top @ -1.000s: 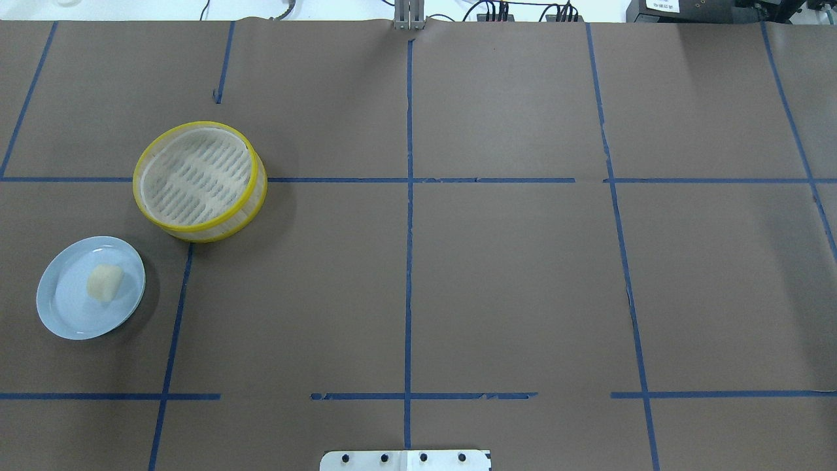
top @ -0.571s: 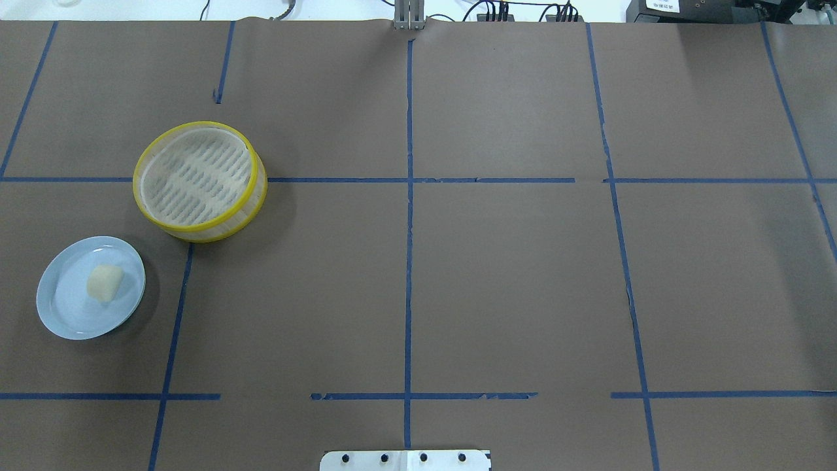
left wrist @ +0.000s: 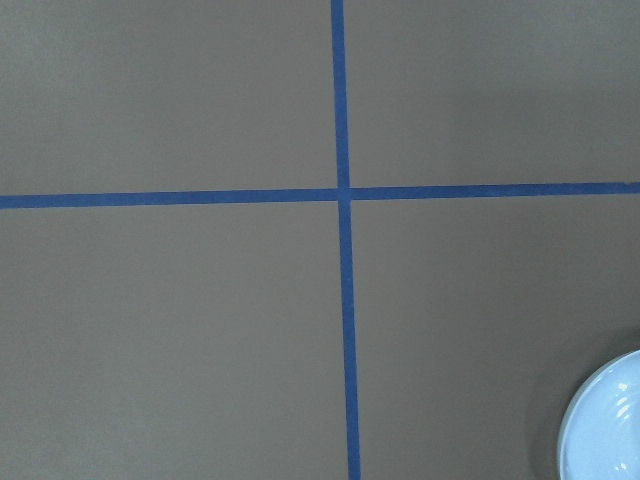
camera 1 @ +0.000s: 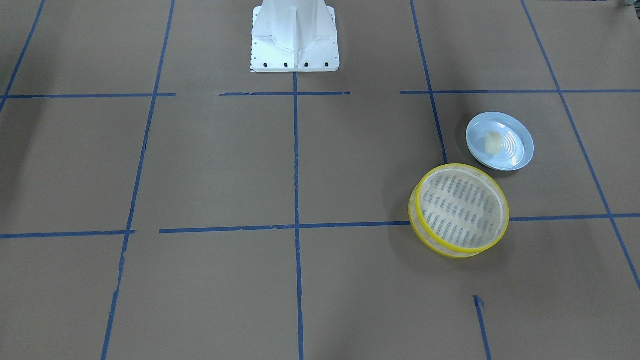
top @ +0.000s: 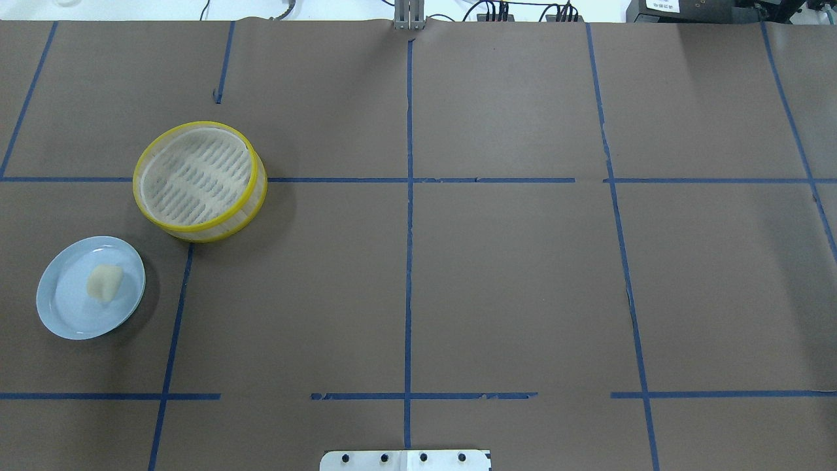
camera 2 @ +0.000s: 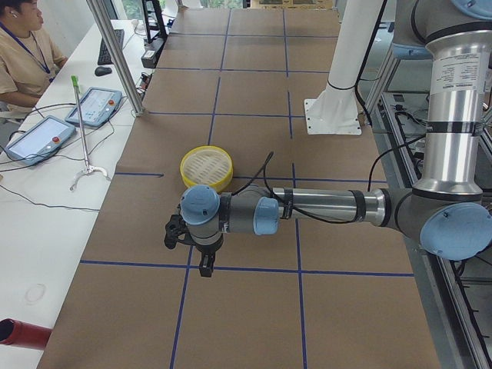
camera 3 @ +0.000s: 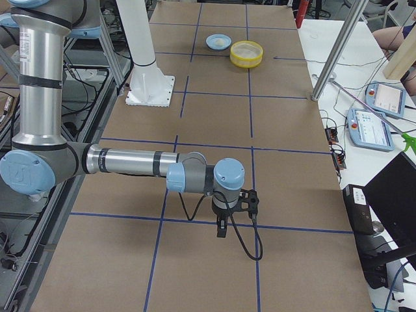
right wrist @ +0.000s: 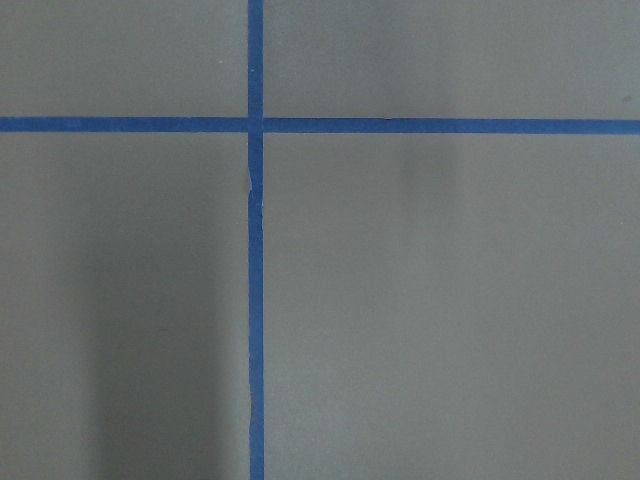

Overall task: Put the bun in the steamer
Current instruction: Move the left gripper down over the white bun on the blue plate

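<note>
Bun point(top: 104, 282) lay on blue plate point(top: 62, 314) near the steamer point(top: 140, 196); left end effector point(camera 2: 204, 269) and right end effector point(camera 3: 221, 231) hung well apart from it, opening not discernible; an off-centre pinch could likely squash or roll it.

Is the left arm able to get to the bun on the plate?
Probably yes. The bun lies uncovered on the plate, with nothing above it, and the left wrist view shows the plate's edge, so the left claw looks near.
</note>
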You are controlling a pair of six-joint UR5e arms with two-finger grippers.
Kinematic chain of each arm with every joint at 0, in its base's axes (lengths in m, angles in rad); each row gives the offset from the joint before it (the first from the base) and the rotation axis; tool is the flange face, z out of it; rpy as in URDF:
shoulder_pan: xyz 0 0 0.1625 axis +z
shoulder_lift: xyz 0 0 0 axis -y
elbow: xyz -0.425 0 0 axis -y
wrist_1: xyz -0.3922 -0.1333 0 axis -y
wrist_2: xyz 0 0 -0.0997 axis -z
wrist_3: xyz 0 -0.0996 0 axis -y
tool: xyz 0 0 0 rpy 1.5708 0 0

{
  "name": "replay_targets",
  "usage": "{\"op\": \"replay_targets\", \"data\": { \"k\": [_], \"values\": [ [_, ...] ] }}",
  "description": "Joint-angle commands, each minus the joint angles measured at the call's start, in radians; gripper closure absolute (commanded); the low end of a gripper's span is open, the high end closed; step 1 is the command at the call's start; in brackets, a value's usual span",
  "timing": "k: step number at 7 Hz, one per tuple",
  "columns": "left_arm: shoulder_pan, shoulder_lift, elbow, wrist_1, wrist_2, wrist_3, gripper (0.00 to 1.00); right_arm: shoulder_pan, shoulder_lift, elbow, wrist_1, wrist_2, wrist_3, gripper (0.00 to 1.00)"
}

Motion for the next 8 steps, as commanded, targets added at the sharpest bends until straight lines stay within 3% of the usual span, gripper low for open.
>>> {"op": "replay_targets", "data": {
  "k": [1, 3, 4, 5, 6, 7, 8],
  "values": [
    [0.099, 0.056, -0.08, -0.209, -0.018, -0.224, 0.0, 0.0, 0.0, 0.0, 0.0, 0.0, 0.0, 0.0],
    [0.332, 0.075, -0.12, -0.485, -0.009, -0.651, 0.0, 0.0, 0.0, 0.0, 0.0, 0.0, 0.0, 0.0],
    [0.499, 0.085, -0.173, -0.509, 0.074, -0.8, 0.0, 0.0, 0.0, 0.0, 0.0, 0.0, 0.0, 0.0],
    [0.613, 0.114, -0.244, -0.508, 0.217, -0.871, 0.0, 0.0, 0.0, 0.0, 0.0, 0.0, 0.0, 0.0],
    [0.729, 0.127, -0.244, -0.508, 0.238, -0.938, 0.0, 0.0, 0.0, 0.0, 0.0, 0.0, 0.0, 0.0],
    [0.806, 0.128, -0.249, -0.508, 0.332, -0.967, 0.0, 0.0, 0.0, 0.0, 0.0, 0.0, 0.0, 0.0],
    [0.836, 0.127, -0.232, -0.505, 0.356, -0.965, 0.0, 0.0, 0.0, 0.0, 0.0, 0.0, 0.0, 0.0]
  ]
}}
